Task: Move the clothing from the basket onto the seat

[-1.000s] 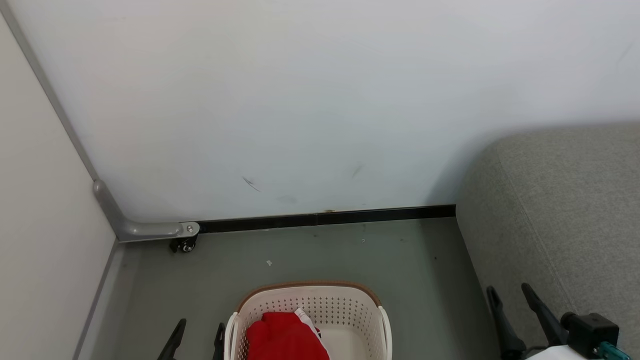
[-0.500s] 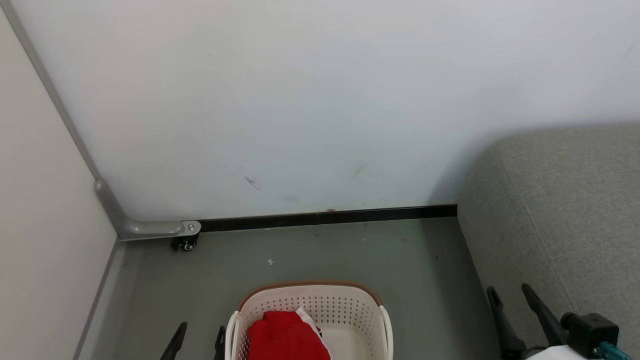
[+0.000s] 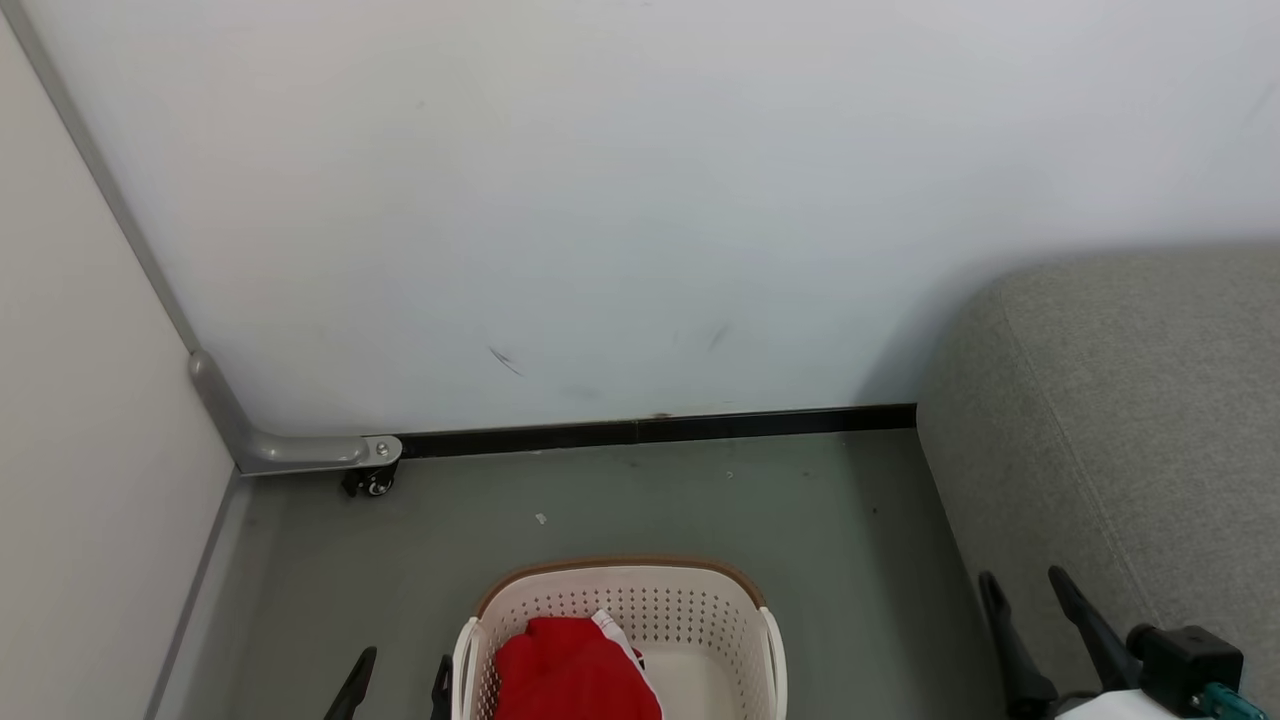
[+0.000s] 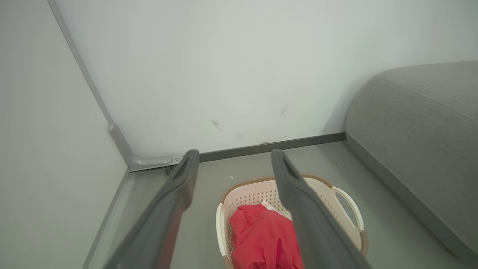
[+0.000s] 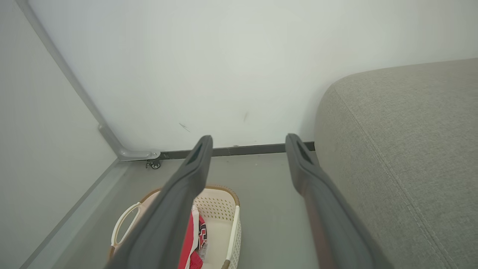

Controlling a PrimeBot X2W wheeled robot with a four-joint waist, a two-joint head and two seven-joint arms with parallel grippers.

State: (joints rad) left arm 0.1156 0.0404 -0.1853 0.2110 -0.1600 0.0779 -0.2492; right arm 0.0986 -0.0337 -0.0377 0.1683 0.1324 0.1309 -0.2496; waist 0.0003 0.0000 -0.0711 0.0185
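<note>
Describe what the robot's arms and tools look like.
The left tool and right tool each have two long, dark grey fingers tapering to rounded tips, with a narrow slot near each tip. Behind the right tool sit a black boxy block, a teal fitting and a pale white shell.

Long matte dark-grey fingers [image 4: 168, 209] on left gripper [image 3: 405, 657] and right gripper [image 3: 1020, 580], tapering, slotted near the tips. Behind the right one: black boxy block [image 3: 1190, 662], teal connector [image 3: 1228, 703], white forearm shell [image 3: 1110, 708].
</note>
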